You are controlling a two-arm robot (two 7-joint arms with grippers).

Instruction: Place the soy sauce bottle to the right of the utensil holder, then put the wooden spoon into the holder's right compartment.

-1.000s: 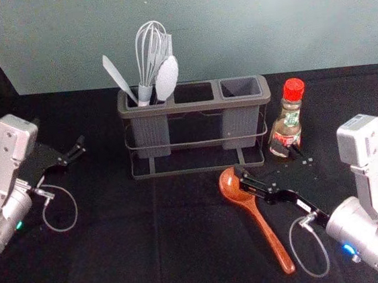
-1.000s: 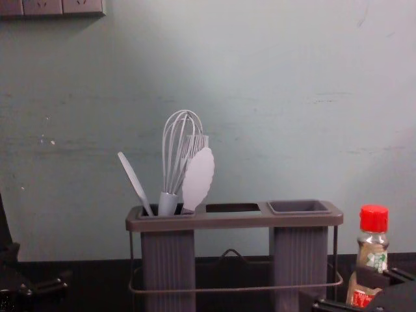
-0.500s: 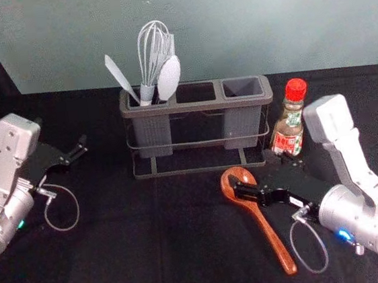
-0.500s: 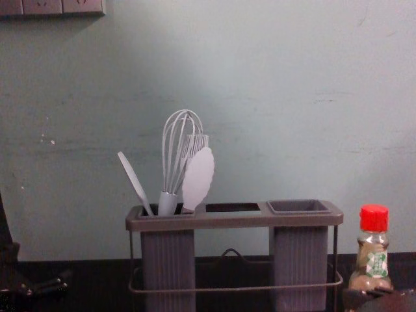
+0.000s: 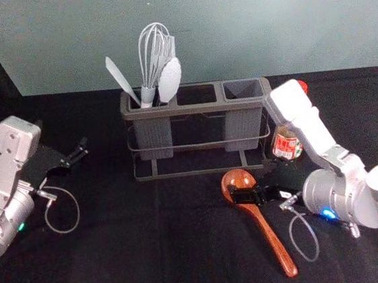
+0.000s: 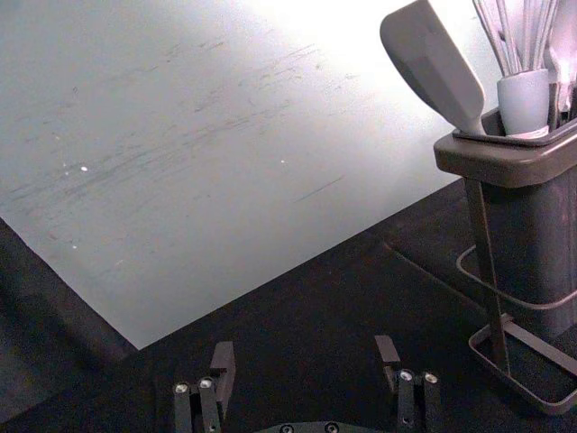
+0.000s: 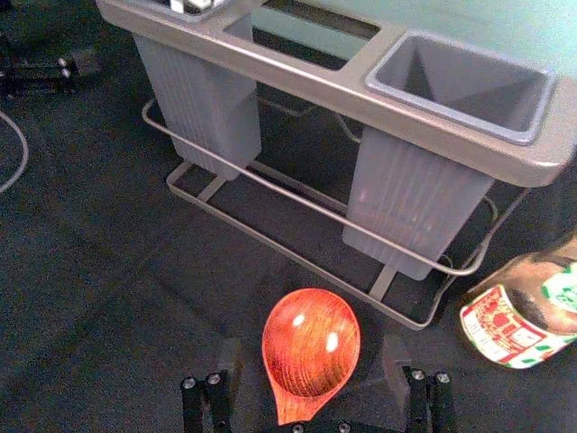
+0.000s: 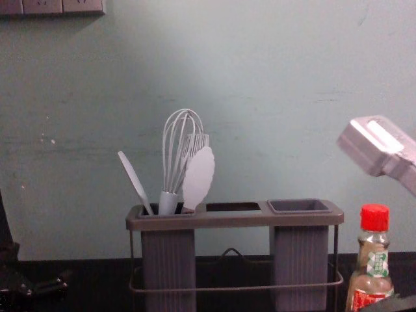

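1. The clear glass soy sauce bottle with a red cap point(image 8: 373, 259) stands upright just to the right of the dark grey utensil holder with a wire frame point(image 5: 197, 108); in the head view the right arm partly covers it.
2. The glossy reddish-brown wooden spoon point(image 5: 273, 244) lies on the black cloth-covered tabletop point(image 5: 113, 257), in front of the holder's right part, its round bowl toward the holder.
3. The right hand point(image 5: 252, 179) is low at the spoon's bowl, fingers spread wide, one on each side of it; I cannot tell whether either touches the wood.
4. The left hand point(image 5: 61, 134) is parked left of the holder, its fingers wide apart.
5. The holder's left compartment carries a grey wire whisk point(image 5: 156, 54), a pale flat spatula point(image 5: 121, 79) and a pale scallop-edged utensil point(image 8: 198, 179).
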